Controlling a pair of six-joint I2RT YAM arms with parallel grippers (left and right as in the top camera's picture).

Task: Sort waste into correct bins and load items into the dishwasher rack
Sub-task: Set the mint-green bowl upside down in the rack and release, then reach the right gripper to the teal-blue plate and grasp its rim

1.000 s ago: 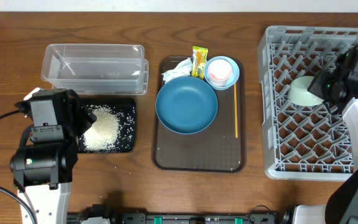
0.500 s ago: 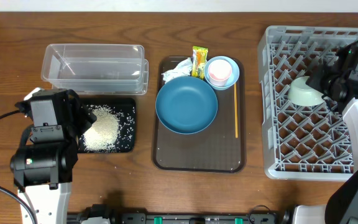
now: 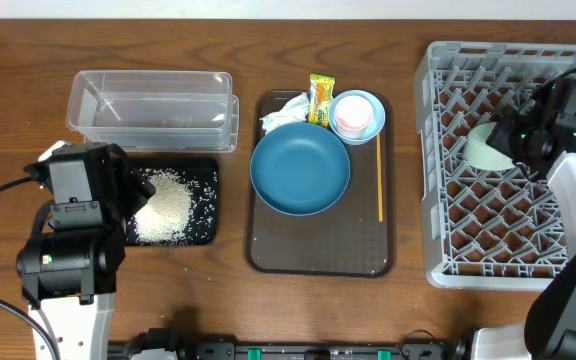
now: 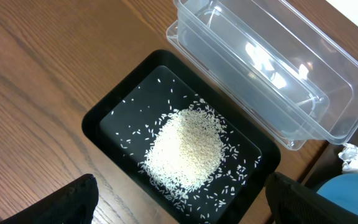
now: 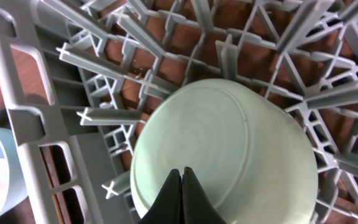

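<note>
- Left tool is spread wide and empty; it hangs over a shallow black rectangular tray on the brown wooden desk; a heap of small white rice grains lies in the tray
- Right tool is pressed fully closed; its tips lie over the underside of a pale mint round bowl; whether they pinch it cannot be told
- The bowl leans, underside showing, inside the large grey lattice plastic dishwasher rack
</note>
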